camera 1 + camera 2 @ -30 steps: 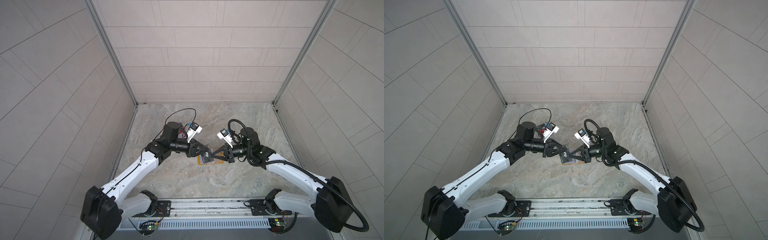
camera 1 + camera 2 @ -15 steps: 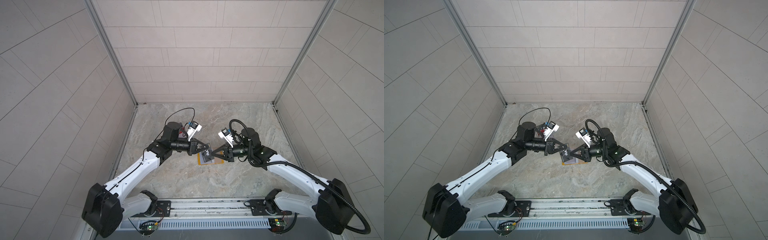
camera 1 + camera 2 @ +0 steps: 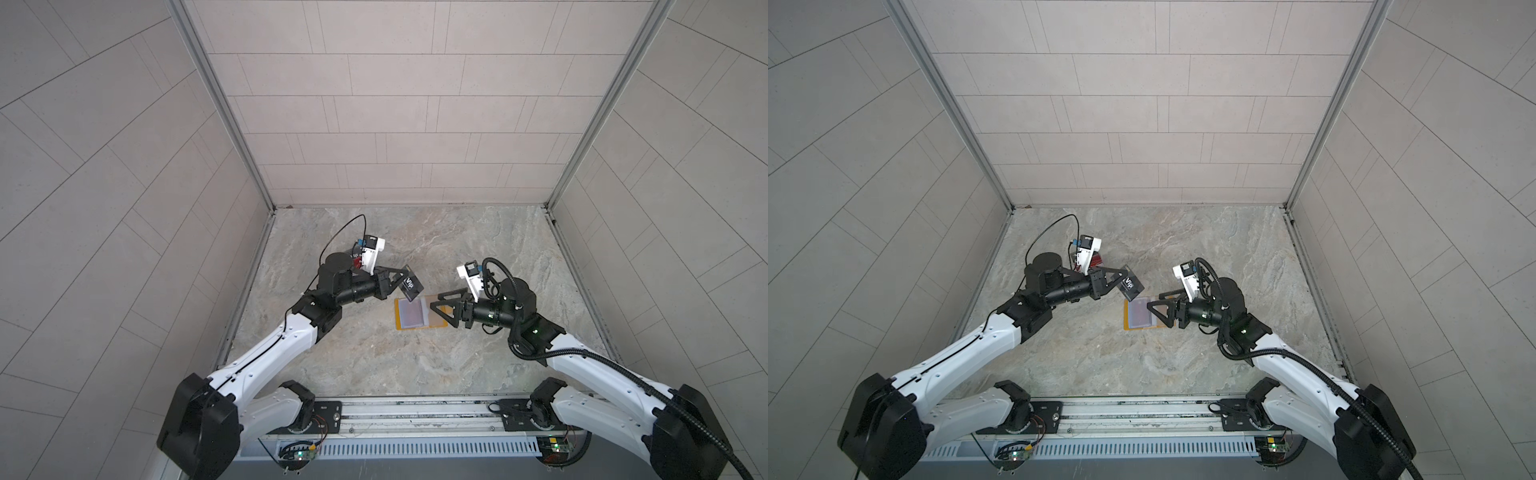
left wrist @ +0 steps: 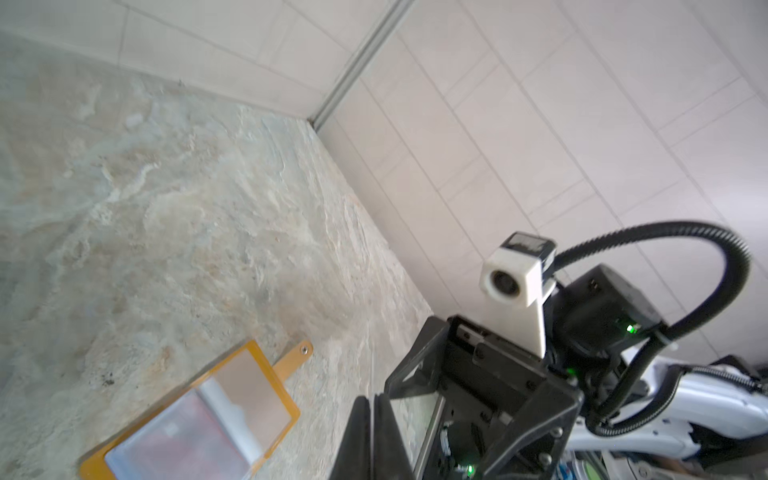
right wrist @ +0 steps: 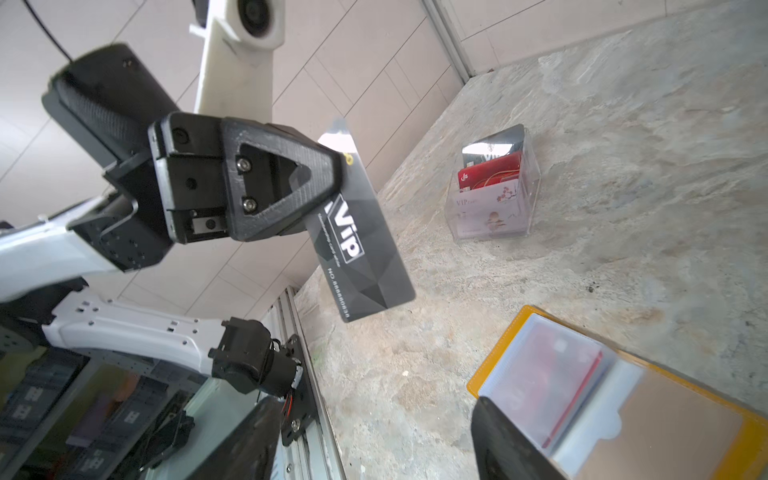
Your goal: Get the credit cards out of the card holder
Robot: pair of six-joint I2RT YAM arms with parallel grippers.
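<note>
The left fingers are matt black. The black card between them carries a faceted dark-grey pattern, white "Vip" lettering and a small yellow mark at the end nearest those fingers. Beside the black right fingers, the card holder is mustard yellow with a tan inner face. Its sleeves are pale bluish, and a red credit card shows through them. Beyond the left fingers, a clear box shows a red card with gold lines, a white card with pink blossoms and a dark one behind. The bench is marbled grey and beige.
</note>
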